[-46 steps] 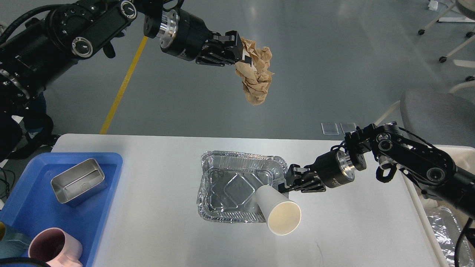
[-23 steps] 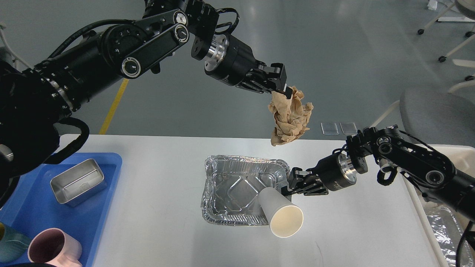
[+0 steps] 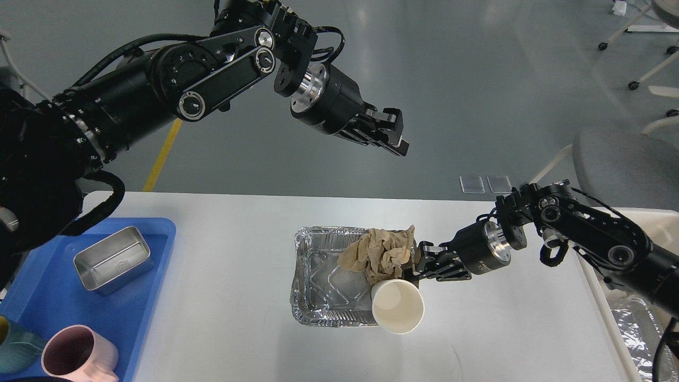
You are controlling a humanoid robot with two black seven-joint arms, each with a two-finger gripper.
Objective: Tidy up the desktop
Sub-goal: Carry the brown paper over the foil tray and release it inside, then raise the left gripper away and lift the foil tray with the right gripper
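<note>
Above the white desktop hangs a foil tray. A crumpled brown paper lies in its far right part. A white paper cup leans in the tray's near right corner, mouth towards me. My left gripper hangs open and empty high above the paper. At the tray's right rim, my right gripper is shut on that rim, its fingertips partly hidden behind the paper and the cup.
A blue tray at the left edge holds a metal tin, a pink mug and a teal cup. A beige bin with a foil liner stands off the right edge, behind it a grey chair.
My left arm swung right and down with the brown paper, then let it go; the paper now lies in the foil tray. The cup has tipped more upright.
</note>
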